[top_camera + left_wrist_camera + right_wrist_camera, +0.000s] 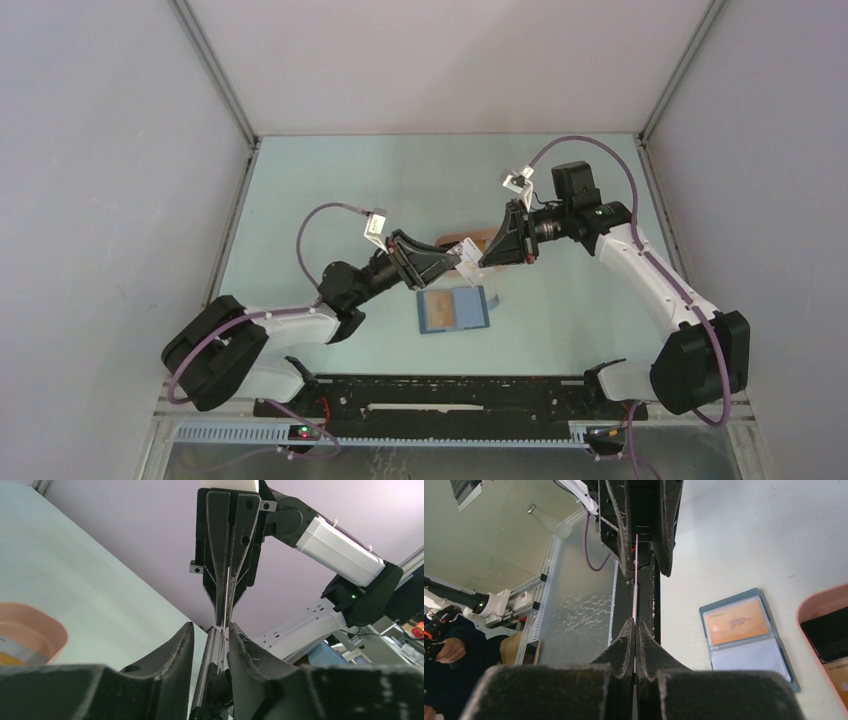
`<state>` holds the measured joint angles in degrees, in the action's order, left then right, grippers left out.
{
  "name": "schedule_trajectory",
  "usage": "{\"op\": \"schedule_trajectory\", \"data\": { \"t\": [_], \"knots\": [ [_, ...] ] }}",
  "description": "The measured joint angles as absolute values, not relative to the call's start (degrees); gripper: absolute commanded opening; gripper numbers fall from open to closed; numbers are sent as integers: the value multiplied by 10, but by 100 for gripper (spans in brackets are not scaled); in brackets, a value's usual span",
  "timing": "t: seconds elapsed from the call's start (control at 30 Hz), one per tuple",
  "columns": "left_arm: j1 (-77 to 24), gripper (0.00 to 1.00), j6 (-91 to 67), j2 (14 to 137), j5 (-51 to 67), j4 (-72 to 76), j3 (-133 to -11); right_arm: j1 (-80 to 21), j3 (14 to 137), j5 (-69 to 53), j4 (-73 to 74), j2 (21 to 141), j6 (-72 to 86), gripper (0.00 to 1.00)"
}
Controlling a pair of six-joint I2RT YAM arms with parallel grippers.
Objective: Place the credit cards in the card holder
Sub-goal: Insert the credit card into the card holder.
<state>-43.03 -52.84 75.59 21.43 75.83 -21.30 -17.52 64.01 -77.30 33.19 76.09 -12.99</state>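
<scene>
The two arms meet in mid-air over the middle of the table (pixel 350 200), claw tip to claw tip. The right gripper (pixel 635 627) is pinched tight on a credit card (pixel 636 580). Both wrist cameras catch that card edge-on, just a thin pale line, so its print can't be read. From overhead it's a small, tilted white rectangle between the two black claws.

The left gripper (pixel 210 630) faces it from the left side with its jaws parted, one finger on each side of the card's free end. There's a clear gap on one side; whether the other pad touches the card is too close to call.

On the table, just near of the meeting point, lies the card holder (pixel 453 310), the blue wallet, opened flat. An orange card (pixel 736 621) sits in its left half, and the right half shows a pale bluish panel (pixel 749 657), card or bare pocket, hard to say.

Just far of the claws is the salmon-pink tray (pixel 819 597), mostly hidden under them from above and cut off in both wrist views. A black card (pixel 829 635) and part of a tan card (pixel 839 677) lie in it, both cropped by the frame edge
</scene>
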Motion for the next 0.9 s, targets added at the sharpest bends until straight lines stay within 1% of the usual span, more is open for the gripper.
{"op": "schedule_trajectory", "data": {
  "t": [0.07,0.13,0.17,0.2,0.23,0.4,0.53,0.6,0.7,0.9],
  "knots": [
    [-430,18,-532,763,217,760,-220,-180,640,-773,332,764,-131,0],
    [-430,3,-536,767,221,763,-225,-183,640,-772,332,766,-132,0],
    [-430,0,-539,768,224,764,-225,-183,640,-772,332,767,-133,0],
    [-430,0,-540,769,227,766,-225,-184,640,-771,332,768,-134,0],
    [-430,0,-540,769,229,769,-225,-184,640,-770,333,768,-136,2],
    [-430,0,-540,769,237,770,-225,-185,640,-768,338,768,-143,32],
    [-421,0,-540,767,261,749,-225,-187,640,-761,347,768,-157,48],
    [-414,0,-535,761,274,729,-225,-189,640,-755,352,768,-164,53],
    [-407,0,-518,742,295,686,-226,-192,640,-749,357,768,-174,57],
    [-401,0,-442,691,349,512,-257,-204,640,-734,371,769,-198,58]
  ]
}}
